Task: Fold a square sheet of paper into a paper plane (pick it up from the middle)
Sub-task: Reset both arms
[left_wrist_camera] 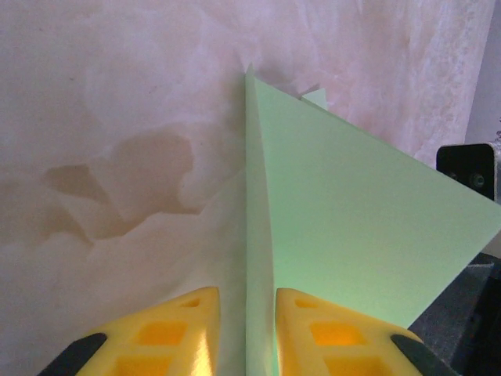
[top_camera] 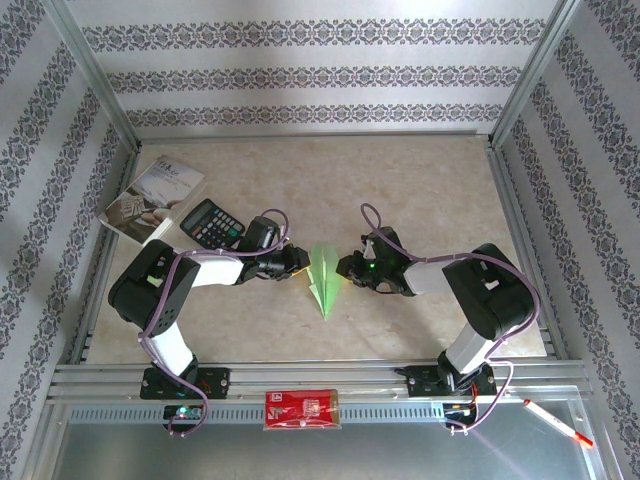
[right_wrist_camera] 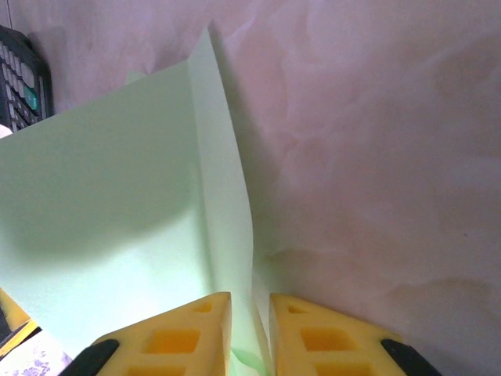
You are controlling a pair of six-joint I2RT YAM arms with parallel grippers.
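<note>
Beige marbled table (top_camera: 430, 180), patterned wallpaper (top_camera: 320, 75) all round. The light green paper plane (top_camera: 323, 282) sits dead centre in the top view, nose pointing down-frame. The left gripper (left_wrist_camera: 246, 301) and right gripper (right_wrist_camera: 250, 305) are each cracked open just a bit, with the plane's folded edge standing in the gap between the yellow fingers. Both arms are bent low, reaching inward from either side.
</note>
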